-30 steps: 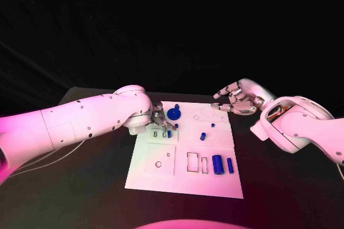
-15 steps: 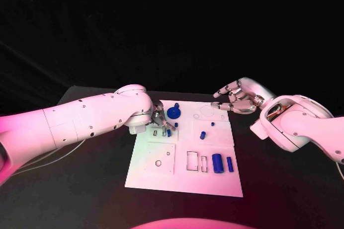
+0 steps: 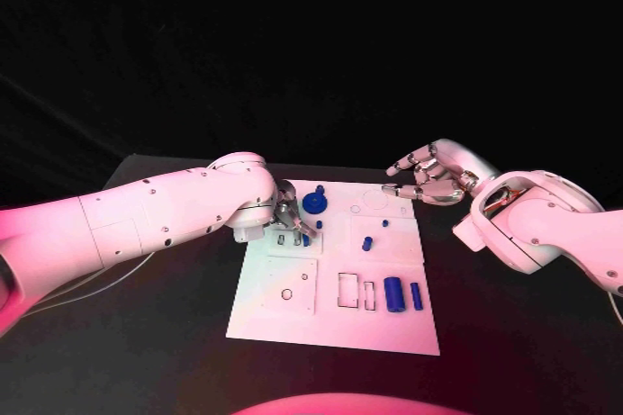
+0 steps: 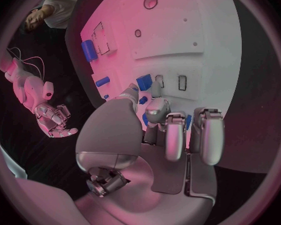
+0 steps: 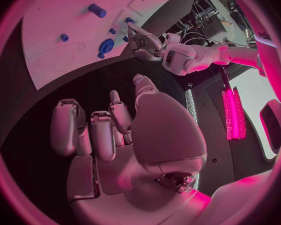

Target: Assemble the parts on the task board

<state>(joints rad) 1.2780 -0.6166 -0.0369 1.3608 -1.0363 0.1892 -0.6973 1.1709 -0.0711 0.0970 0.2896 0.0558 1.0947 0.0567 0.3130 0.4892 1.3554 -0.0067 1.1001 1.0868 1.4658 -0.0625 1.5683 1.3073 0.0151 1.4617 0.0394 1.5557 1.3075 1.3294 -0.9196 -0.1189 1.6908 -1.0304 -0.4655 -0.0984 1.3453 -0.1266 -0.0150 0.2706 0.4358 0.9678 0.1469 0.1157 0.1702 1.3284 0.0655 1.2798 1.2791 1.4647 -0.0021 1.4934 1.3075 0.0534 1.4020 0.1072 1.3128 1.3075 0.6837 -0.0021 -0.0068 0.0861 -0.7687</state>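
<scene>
The white task board (image 3: pixel 279 320) lies in the middle of the table. My left hand (image 3: pixel 293 217) hangs over its far left part, fingers (image 4: pixel 178 132) curled down. Its thumb tip is beside a small blue block (image 4: pixel 143 81) that stands next to two empty slots (image 3: pixel 281 241); I cannot tell if it grips the block. A blue gear-like part (image 3: pixel 316 202) stands just beyond that hand. My right hand (image 3: pixel 435 181) hovers above the board's far right corner with fingers apart and nothing in it.
On the board lie a small blue peg (image 3: pixel 387 225), a short cylinder (image 3: pixel 367 246), a thick cylinder (image 3: pixel 393 295) and a thin one (image 3: pixel 417 296) beside empty rectangular slots (image 3: pixel 349 292). A ring mark (image 3: pixel 287 297) sits near left. Black table (image 3: pixel 156 343) surrounds the board.
My left hand has shifted very slightly over the small slots. My right hand has hardly moved.
</scene>
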